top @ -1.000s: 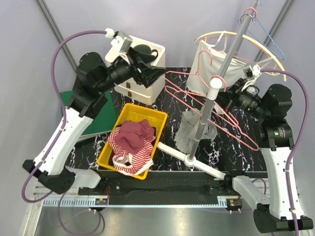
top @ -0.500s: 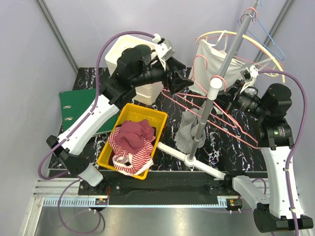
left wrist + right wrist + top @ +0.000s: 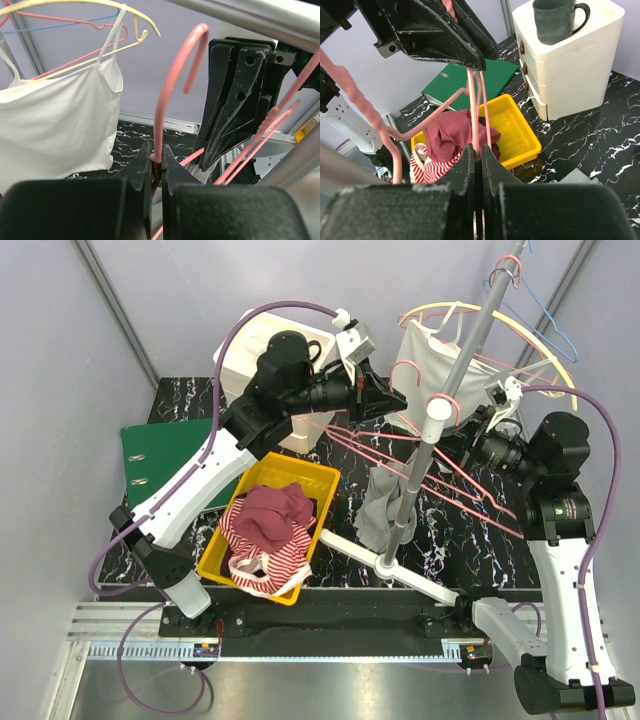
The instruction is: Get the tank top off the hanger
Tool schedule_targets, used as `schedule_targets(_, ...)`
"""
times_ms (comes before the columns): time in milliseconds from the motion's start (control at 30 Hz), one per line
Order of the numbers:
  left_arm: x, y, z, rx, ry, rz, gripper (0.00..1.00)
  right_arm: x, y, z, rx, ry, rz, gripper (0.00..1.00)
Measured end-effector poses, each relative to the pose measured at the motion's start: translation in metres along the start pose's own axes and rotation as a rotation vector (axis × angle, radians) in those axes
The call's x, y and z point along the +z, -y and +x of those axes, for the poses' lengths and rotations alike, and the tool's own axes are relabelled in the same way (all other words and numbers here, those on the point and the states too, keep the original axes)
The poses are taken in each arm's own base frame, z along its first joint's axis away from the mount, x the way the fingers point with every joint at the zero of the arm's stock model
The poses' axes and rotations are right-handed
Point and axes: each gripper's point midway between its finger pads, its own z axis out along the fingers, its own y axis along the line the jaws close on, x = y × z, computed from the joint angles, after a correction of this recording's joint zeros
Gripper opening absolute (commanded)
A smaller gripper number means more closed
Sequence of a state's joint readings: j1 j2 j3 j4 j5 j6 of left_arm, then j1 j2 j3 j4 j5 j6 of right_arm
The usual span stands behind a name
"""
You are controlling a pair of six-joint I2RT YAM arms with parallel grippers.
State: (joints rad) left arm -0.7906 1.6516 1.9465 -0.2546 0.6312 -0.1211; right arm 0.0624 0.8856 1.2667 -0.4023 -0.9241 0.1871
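Observation:
A white tank top (image 3: 430, 365) (image 3: 55, 125) hangs on a yellow hanger (image 3: 520, 325) (image 3: 75, 4) on the rack. Both grippers hold the same pink hanger (image 3: 167, 90) (image 3: 470, 107) in front of the rack. My left gripper (image 3: 398, 405) (image 3: 156, 159) is shut on the neck just below its hook. My right gripper (image 3: 468, 448) (image 3: 476, 152) is shut on one of its wires. The right gripper's fingers (image 3: 235, 100) face the left ones closely. A grey garment (image 3: 385, 505) hangs low beside the pole. I cannot tell whether it is on the pink hanger.
The rack's metal pole (image 3: 440, 430) rises between the arms from a white cross base (image 3: 385, 562). A yellow bin (image 3: 290, 462) holds maroon and red-striped clothes. A white drawer unit (image 3: 570, 65) carries a dark mug (image 3: 555, 17). A green binder (image 3: 165, 455) lies at the left.
My left arm swung right from the drawer unit to the pink hanger, and its open jaws shut on the hook's neck. The right arm barely moved.

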Motion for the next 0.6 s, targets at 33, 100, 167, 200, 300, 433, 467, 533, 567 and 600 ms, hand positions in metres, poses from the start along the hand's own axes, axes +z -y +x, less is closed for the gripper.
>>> schedule_targets(33,0.000,0.000,0.001,-0.006,-0.005,0.000,0.00,0.000,0.002,0.001,0.002,0.000,0.008,0.20)
schedule_targets(100,-0.001,0.001,0.003,-0.014,-0.014,-0.003,0.00,-0.001,0.003,0.002,0.004,0.007,0.028,0.43)
schedule_targets(167,0.000,0.001,0.007,-0.018,-0.029,-0.013,0.00,-0.003,0.009,0.004,0.018,0.018,0.073,0.53)
schedule_targets(200,-0.001,-0.001,0.010,-0.012,-0.040,-0.032,0.00,-0.005,0.012,0.004,0.020,0.026,0.101,0.58)
schedule_targets(300,-0.003,-0.010,0.019,0.011,-0.076,-0.096,0.00,-0.011,0.025,0.006,0.049,0.048,0.208,0.73)
schedule_targets(433,-0.013,-0.022,0.028,0.083,-0.134,-0.196,0.00,-0.026,0.042,0.011,0.085,0.065,0.368,0.86)
schedule_targets(467,-0.017,-0.023,0.029,0.117,-0.150,-0.214,0.00,-0.031,0.045,0.012,0.089,0.070,0.406,0.89)
schedule_targets(533,-0.024,-0.021,0.029,0.193,-0.178,-0.236,0.00,-0.041,0.048,0.012,0.086,0.081,0.470,0.90)
schedule_targets(567,-0.027,-0.018,0.028,0.226,-0.182,-0.238,0.00,-0.044,0.049,0.013,0.086,0.083,0.492,0.91)
schedule_targets(600,-0.032,-0.014,0.026,0.273,-0.193,-0.236,0.00,-0.049,0.049,0.013,0.083,0.087,0.516,0.91)
